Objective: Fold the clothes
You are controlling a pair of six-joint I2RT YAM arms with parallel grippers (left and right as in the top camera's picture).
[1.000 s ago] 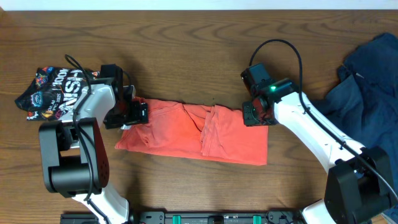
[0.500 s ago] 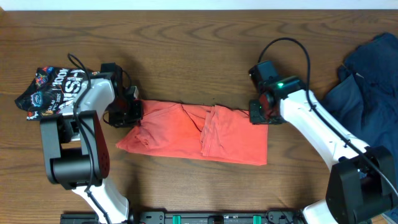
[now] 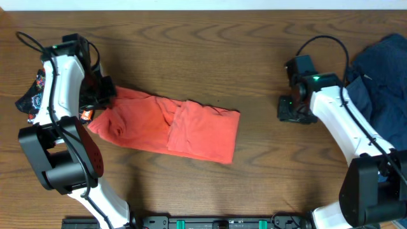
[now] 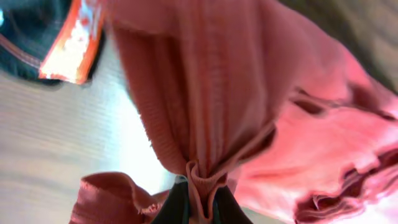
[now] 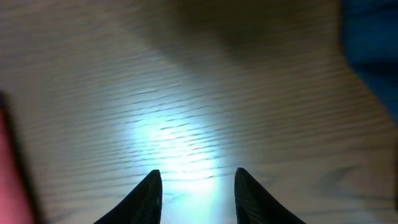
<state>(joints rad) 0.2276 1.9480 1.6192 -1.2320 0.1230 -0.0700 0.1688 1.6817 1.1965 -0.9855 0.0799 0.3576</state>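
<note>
Pinch of soft knit coral T-shirt in clenched left tool, arm stretched along left edge of table. Long creased slab of cloth, left of centre. Fingers of right tool released, spread above bare woodgrain, near rumpled navy garment.

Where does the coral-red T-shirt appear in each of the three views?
Overhead: the T-shirt lies left of centre.
Left wrist: the T-shirt fills most of the frame, pinched in the jaws.
Right wrist: blurred red sliver, left edge.
Shared landmark: the wooden table.
</note>
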